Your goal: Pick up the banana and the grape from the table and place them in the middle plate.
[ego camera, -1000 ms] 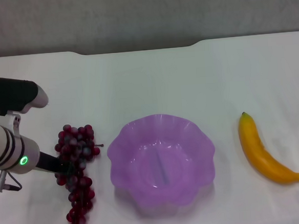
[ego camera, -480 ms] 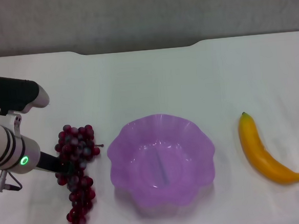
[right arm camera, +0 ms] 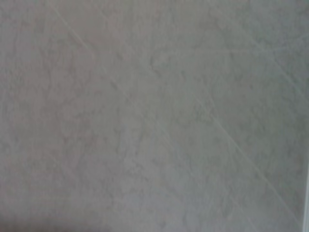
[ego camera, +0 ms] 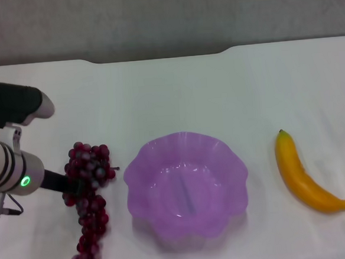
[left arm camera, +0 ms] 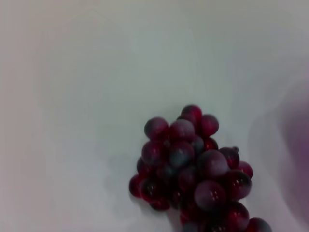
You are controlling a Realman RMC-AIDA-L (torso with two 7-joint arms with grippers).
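Your left gripper (ego camera: 69,183) sits low over the worktop (ego camera: 176,93), with its dark tip buried in the near side of the grape (ego camera: 88,197) bunch, about a third of the way down from the bunch's far end. The jaws are closed on the fruit; the left wrist view shows only the grape (left arm camera: 193,174) cluster on the white surface, no fingers.

Beyond the jaws, on the far side of the bunch, the middle plate (ego camera: 140,161) stands just beside the grapes without touching them, and it holds nothing. Farther the same way, well apart from the plate, the banana (ego camera: 303,176) lies flat on the worktop, its green tip pointing to the far edge.

Your right gripper is out of view; its wrist camera shows only a plain grey surface.
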